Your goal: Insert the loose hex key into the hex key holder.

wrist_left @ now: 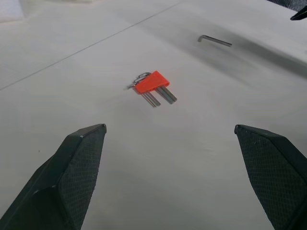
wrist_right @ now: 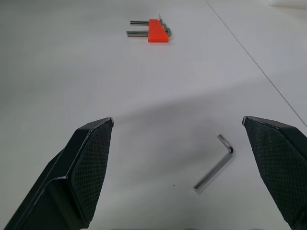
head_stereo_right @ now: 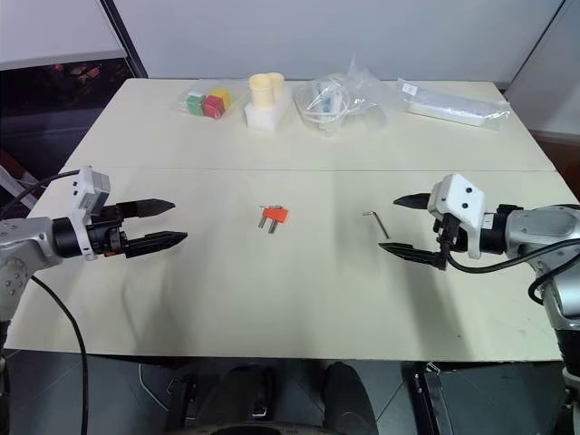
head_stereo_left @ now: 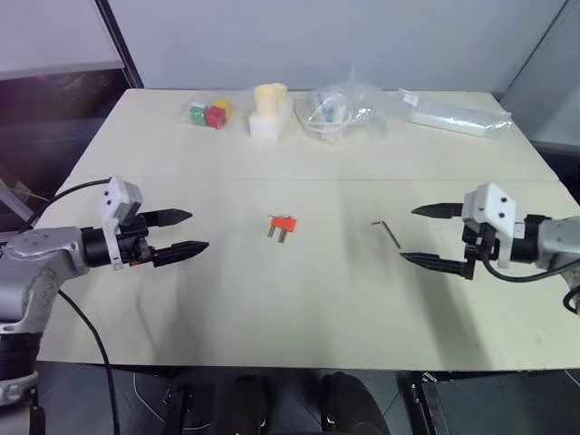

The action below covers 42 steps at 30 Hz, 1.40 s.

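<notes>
The loose hex key (head_stereo_left: 386, 232) is seen lying apart from the hex key holder (head_stereo_left: 284, 225), bare table (head_stereo_left: 299, 308) between. Cubes (head_stereo_left: 208, 114) are kept along the far edge. Left gripper (head_stereo_left: 186, 232) and right gripper (head_stereo_left: 424, 236) are held spread, empty.

Cream table (head_stereo_left: 299, 299), pale grey wall (head_stereo_left: 362, 36)

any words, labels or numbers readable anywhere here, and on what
None can be read.
hex key holder: plain red face, no marking visible.
loose hex key: no stamp visible.
clear bags: any print too small to read.
coloured cubes: no legible signs.
</notes>
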{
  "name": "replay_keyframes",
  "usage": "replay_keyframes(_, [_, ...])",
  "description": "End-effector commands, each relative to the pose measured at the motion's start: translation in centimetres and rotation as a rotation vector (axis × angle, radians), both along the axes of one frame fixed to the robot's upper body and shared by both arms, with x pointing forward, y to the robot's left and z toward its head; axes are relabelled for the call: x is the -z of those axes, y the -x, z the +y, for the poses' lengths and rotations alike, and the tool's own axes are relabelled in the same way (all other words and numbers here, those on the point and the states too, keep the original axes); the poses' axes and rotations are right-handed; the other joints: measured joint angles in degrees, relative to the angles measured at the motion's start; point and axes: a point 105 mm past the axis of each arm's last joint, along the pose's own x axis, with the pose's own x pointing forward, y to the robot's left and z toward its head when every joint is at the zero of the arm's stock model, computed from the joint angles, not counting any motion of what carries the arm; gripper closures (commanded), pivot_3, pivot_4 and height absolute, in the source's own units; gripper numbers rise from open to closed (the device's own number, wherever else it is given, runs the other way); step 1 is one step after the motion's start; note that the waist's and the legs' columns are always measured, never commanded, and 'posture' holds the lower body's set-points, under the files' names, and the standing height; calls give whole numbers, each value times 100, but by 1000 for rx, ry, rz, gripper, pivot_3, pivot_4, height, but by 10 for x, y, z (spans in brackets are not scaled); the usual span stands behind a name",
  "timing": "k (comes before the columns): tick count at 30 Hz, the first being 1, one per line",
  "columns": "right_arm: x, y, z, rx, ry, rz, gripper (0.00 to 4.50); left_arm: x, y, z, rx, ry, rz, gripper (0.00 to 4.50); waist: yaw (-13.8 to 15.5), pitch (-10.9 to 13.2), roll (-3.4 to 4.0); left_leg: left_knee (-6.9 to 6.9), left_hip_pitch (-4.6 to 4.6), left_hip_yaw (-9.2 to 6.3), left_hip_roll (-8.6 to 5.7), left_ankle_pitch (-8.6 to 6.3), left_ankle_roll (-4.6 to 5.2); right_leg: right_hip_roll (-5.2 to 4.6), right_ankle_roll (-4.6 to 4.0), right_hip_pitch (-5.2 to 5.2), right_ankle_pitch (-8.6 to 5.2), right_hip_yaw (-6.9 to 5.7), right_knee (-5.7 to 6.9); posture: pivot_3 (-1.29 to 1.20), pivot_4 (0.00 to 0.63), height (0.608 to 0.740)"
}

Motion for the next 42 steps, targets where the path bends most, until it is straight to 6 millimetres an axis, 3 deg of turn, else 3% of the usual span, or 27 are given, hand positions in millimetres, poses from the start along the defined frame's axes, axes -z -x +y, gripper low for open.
replay_keyframes(1, [-12,2,2,-10,1,-45,0,-8,-2,0,2,-13,-39,27,1,0,0,0,0,0,0,0,0,0,0,0,0,0,0,0,150,740])
replay_keyframes(32, [-9,2,9,17,-23,-64,0,-1,-4,-7,-3,-7,-35,27,2,0,0,0,0,0,-1,0,0,0,5,-1,3,0,1,0,150,740])
replay_keyframes(36, [-10,-14,29,26,-99,-168,0,2,-7,-14,-16,0,-91,27,-16,0,0,0,0,1,-1,0,0,0,10,-1,6,0,2,0,150,740])
replay_keyframes(42, [14,-39,74,-42,-196,-170,0,15,-5,-24,-26,20,-97,27,-39,0,-1,0,0,1,-2,2,-3,3,21,-6,12,0,10,0,150,740])
